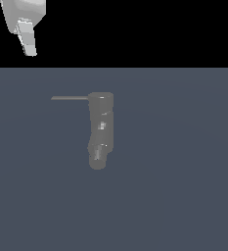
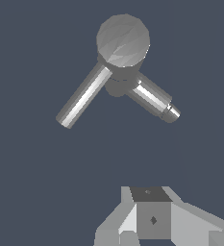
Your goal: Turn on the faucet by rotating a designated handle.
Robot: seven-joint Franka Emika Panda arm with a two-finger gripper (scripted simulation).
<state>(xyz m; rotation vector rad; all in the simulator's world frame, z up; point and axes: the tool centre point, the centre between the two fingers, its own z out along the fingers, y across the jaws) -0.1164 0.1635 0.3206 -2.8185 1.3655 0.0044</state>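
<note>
The faucet (image 1: 101, 130) is a chunky dull grey column standing on the floor near the middle of the exterior view. Its handle (image 1: 69, 98), a thin straight rod, sticks out from the top end toward the exterior view's left. My gripper (image 1: 31, 50) hangs high up at the exterior view's far left, well clear of the handle and touching nothing. In the wrist view I look down on the faucet's rounded cap (image 2: 123, 41), with the handle (image 2: 82, 98) and the spout (image 2: 154, 98) spreading from it. The gripper (image 2: 153, 216) shows as one closed block, holding nothing.
A flat blue-grey floor (image 1: 184, 196) surrounds the faucet. Black background fills the upper strip of the exterior view behind the arm's white hand (image 1: 22, 12).
</note>
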